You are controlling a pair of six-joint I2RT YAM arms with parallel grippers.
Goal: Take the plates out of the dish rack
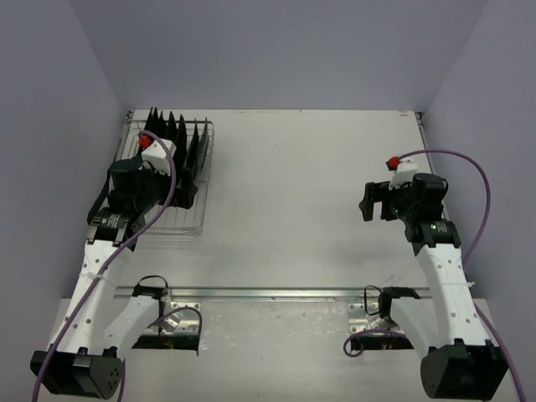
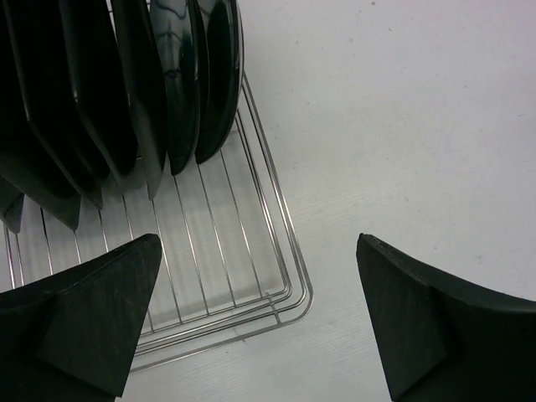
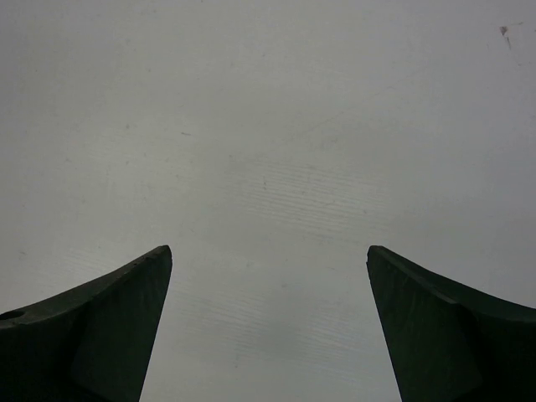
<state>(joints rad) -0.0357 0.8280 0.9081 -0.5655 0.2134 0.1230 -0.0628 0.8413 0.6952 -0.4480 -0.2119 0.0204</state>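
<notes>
White table (image 1: 293, 209) from above: dish rack (image 1: 180, 219) at far left, black plates (image 1: 180, 138) standing on edge in its far half; left wrist: left gripper (image 2: 258, 243) fingers spread wide over rack's near corner, gripping nothing; right wrist: right gripper (image 3: 268, 251) spread likewise above table.

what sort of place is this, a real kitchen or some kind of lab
Most likely a robot test cell, not a kitchen: a white table boxed in by plain walls, a left arm and right arm bolted at its near edge, and a wire dish rack holding black plates.
</notes>
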